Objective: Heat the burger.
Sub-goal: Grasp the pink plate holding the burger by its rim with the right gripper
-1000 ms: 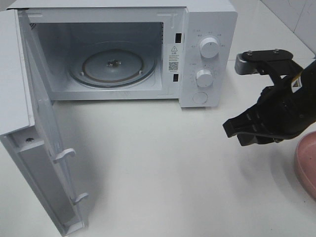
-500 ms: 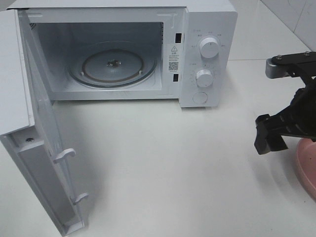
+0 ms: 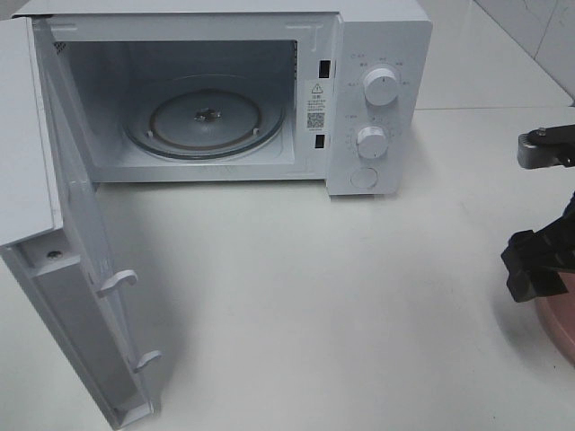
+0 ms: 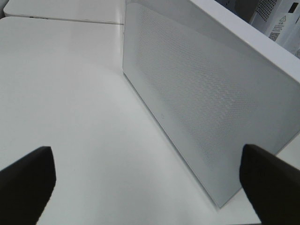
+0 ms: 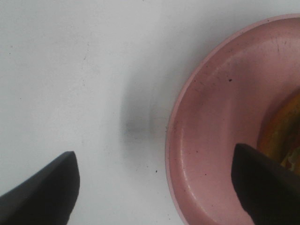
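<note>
Only a sliver of the burger (image 5: 282, 136) shows, golden and orange, at the edge of the right wrist view, resting on the pink plate (image 5: 211, 140). My right gripper (image 5: 154, 187) is open above the plate's rim, one finger over the table and the other over the plate, nothing between them. From above, this gripper (image 3: 530, 211) sits at the far right edge beside the pink plate (image 3: 559, 330). The white microwave (image 3: 377, 54) stands open, its glass turntable (image 3: 207, 121) bare. My left gripper (image 4: 150, 187) is open and empty, facing the door's outer face (image 4: 201, 93).
The microwave door (image 3: 81, 296) swings out toward the front left and takes up that side of the white table (image 3: 314, 305). Two knobs (image 3: 379, 88) and a button sit on the control panel.
The right gripper has travelled right, away from the microwave, to the edge of the high view above the pink plate. Nothing else moved.
</note>
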`<state>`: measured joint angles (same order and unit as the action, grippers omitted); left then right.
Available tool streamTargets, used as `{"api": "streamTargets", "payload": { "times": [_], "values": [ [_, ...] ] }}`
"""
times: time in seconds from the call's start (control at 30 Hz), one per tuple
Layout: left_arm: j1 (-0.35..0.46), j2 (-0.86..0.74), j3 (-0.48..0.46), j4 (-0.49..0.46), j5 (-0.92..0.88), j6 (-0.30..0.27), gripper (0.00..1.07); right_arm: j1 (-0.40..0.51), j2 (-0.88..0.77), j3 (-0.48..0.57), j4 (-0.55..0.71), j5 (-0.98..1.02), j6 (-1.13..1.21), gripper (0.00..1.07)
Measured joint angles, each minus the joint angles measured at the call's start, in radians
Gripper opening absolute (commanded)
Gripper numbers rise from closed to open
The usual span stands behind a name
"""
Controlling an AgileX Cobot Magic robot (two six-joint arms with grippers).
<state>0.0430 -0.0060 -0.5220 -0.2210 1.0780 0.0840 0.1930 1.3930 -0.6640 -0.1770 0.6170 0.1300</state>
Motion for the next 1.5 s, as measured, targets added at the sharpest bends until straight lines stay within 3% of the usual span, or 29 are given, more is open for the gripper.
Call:
{"api": "streamTargets", "payload": {
  "times": [0.53,1.5],
  "values": [
    [0.0,0.0,0.0,0.0,0.0,0.0,1.0,-0.032,0.173,0.005,-0.018,-0.097,0.035,0.76],
    [0.0,0.0,0.0,0.0,0.0,0.0,1.0,-0.046,0.277,0.004,-0.042,-0.15,0.047,0.76]
  ]
}}
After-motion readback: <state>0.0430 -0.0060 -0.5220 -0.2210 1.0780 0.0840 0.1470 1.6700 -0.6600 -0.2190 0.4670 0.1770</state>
